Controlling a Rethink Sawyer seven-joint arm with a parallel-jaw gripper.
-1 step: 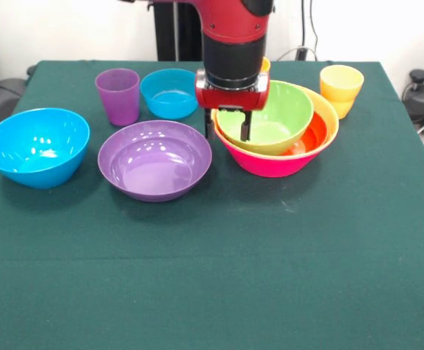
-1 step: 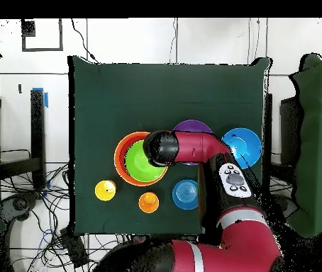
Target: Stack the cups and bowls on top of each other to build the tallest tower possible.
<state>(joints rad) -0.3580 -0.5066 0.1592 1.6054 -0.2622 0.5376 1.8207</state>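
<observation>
End effector [image 1: 229, 125] straddles green bowl [image 1: 270, 117] rim, fingers parted (arm hides it overhead).

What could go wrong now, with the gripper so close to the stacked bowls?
1. The gripper, fingers apart, sits at the rim of the green bowl; a sideways move might tip it.
2. That bowl sits tilted in the tower, so it could slide.
3. The arm may brush the purple bowl.

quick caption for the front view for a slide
Sawyer's tool straddles the green bowl's rim atop the pink-based tower; purple bowl and large blue bowl wait alongside.
</observation>
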